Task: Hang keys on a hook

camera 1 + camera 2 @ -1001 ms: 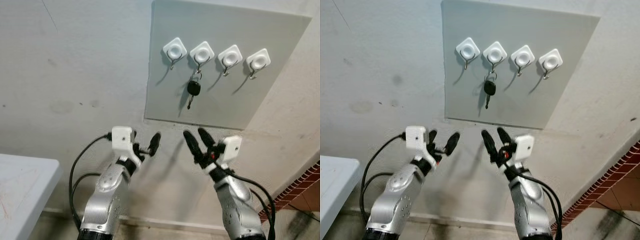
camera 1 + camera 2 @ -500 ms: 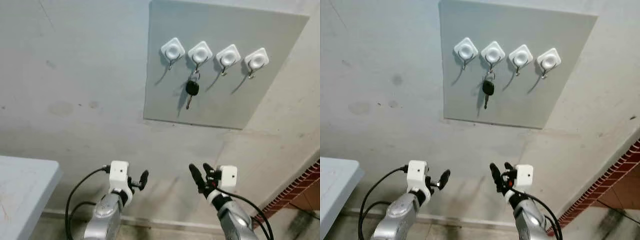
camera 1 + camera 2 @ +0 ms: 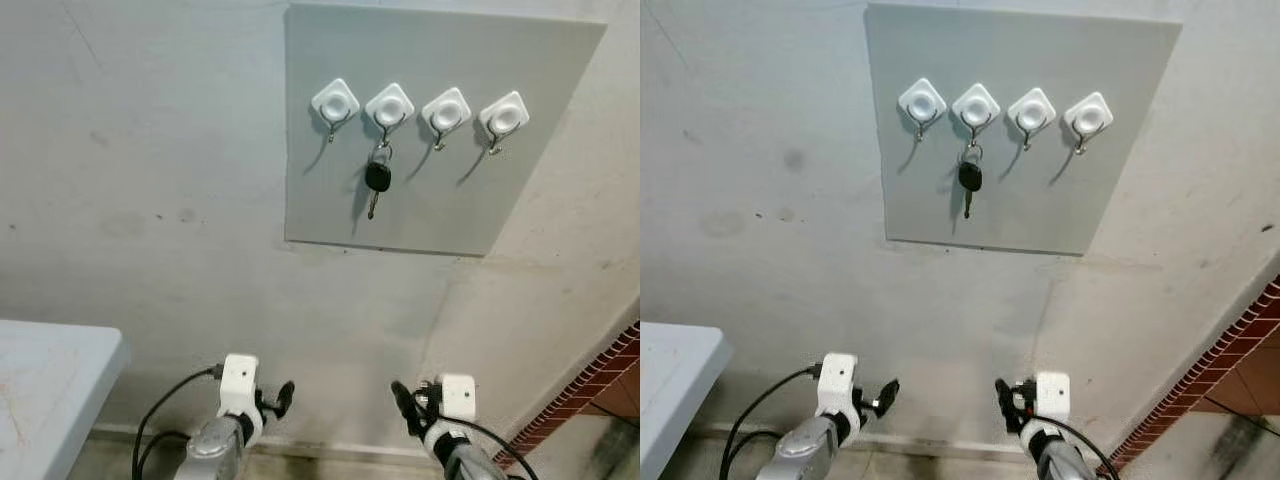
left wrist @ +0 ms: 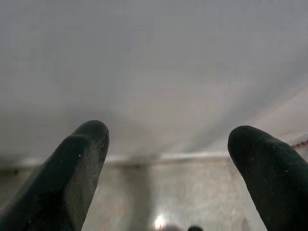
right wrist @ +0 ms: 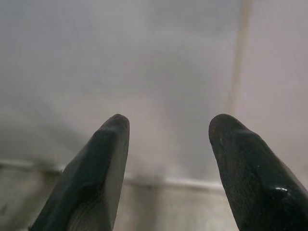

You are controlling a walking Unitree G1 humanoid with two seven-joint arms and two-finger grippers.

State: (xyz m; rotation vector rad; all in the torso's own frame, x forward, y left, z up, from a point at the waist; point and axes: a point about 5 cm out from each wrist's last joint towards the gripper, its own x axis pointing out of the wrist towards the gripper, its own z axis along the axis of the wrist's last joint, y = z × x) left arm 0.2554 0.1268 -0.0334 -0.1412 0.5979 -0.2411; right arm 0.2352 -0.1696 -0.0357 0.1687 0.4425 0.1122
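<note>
A grey board (image 3: 440,120) is fixed to a pale wall (image 3: 150,200), and four white hooks are set on it in a row. From the robot's left they are the first hook (image 3: 335,103), the second hook (image 3: 389,106), the third hook (image 3: 446,110) and the fourth hook (image 3: 504,115). A black key (image 3: 377,180) is hung by its ring from the second hook, and its thin metal end is pointed down. The other three hooks are bare. Both arms are held low, well under the board and far from the key. The left gripper (image 3: 277,398) is seen at the bottom of the head view, and its two black fingers (image 4: 79,163) are spread wide apart with nothing between them. The right gripper (image 3: 410,405) is beside it, and its fingers (image 5: 103,159) are spread apart too and nothing is held. The corner of a white table (image 3: 50,385) is seen at the robot's left. A strip of red brick (image 3: 600,375) is seen low on the right.
</note>
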